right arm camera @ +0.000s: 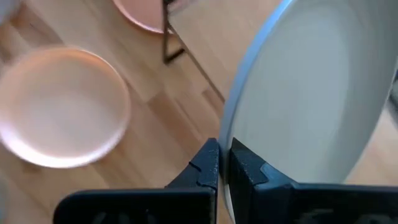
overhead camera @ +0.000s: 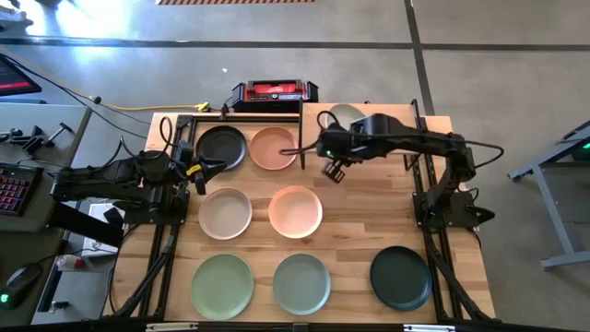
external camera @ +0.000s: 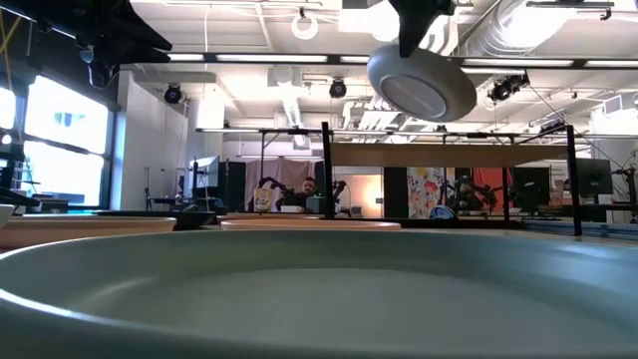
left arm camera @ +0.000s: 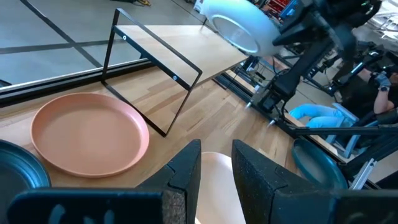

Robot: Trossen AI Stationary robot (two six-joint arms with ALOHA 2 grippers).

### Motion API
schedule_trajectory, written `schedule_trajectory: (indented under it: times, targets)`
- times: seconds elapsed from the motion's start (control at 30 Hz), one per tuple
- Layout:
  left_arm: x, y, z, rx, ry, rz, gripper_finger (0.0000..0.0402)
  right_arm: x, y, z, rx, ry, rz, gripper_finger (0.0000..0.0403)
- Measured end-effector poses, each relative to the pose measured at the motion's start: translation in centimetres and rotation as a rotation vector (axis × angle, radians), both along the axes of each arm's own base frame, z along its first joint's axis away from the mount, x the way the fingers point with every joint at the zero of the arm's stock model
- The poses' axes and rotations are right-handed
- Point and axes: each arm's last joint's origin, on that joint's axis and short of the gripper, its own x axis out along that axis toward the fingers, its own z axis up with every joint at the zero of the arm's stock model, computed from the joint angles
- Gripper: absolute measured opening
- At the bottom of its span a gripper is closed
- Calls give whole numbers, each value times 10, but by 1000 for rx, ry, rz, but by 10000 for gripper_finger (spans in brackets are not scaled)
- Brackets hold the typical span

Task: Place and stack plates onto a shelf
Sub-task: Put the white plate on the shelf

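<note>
Black plate (overhead camera: 221, 148) lies left of the shelf (overhead camera: 383, 136), with the left hand (overhead camera: 205, 170) just beside it, fingers parted and holding nothing. Terracotta plate (overhead camera: 274, 148) sits closer to the shelf. Farther right, the right hand (overhead camera: 334, 170) pinches the rim of a pale plate (left arm camera: 231, 25), round and shallow, tilted above the shelf's board. Lowering looks next; the right arm is plainly nearer.
</note>
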Motion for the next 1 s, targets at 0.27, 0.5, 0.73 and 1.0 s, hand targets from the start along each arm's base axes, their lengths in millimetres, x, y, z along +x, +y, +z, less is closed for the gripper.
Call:
schedule_trajectory:
  times: [0.27, 0.5, 0.73, 1.0]
  targets:
    - [0, 0, 0, 2, -1, 6, 78, -26, -22, -19, 5, 115, -22, 0]
    - [0, 1, 0, -1, -5, 31, 78, -56, -35, -31, 18, 185, -41, 0]
    - [0, 1, 0, -1, -5, 31, 78, -69, -51, -50, 34, 291, -3, 0]
    - [0, 1, 0, -6, -7, 32, 78, -75, -69, -64, 58, 334, -22, 0]
